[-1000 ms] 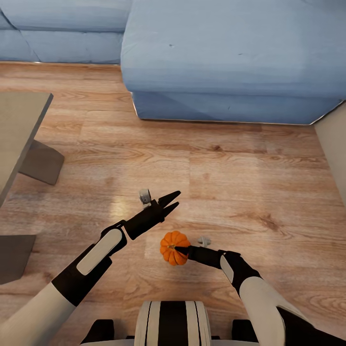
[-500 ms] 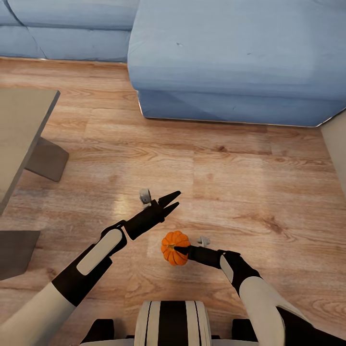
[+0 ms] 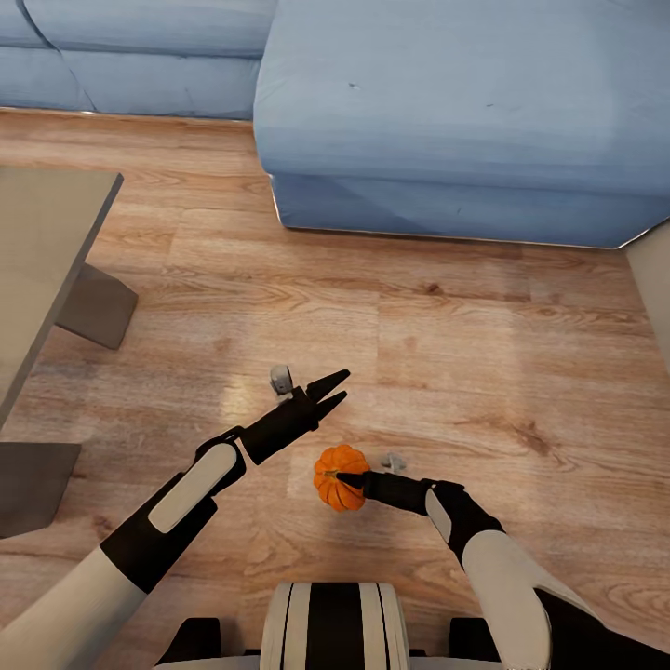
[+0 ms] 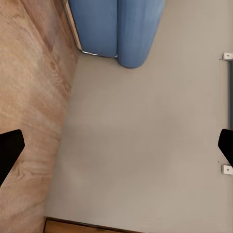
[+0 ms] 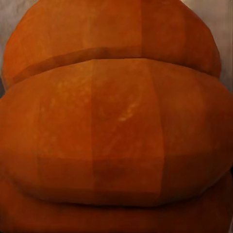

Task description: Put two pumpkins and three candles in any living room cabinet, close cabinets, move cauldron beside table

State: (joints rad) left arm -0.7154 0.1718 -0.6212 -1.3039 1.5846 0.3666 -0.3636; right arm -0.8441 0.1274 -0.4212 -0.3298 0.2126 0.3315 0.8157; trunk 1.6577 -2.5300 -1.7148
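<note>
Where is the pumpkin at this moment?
In the head view, the pumpkin sits low and centre, shut in the right pincer above the wood floor, just below the open left pincer.

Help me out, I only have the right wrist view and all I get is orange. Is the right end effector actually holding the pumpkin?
Observer: Yes. In the head view the right end effector is shut on the pumpkin, carried above the wood floor.
Operator: What is the left arm doing?
Observer: The left end effector is open and holds nothing; its fingertips sit wide apart in the left wrist view.
Operator: What's ahead of the robot?
Observer: A blue sofa fills the far side, and a grey table edges in on the robot's left.
Operator: Any cabinet in sight?
Observer: I can't make out a dark brown cabinet in these views.
</note>
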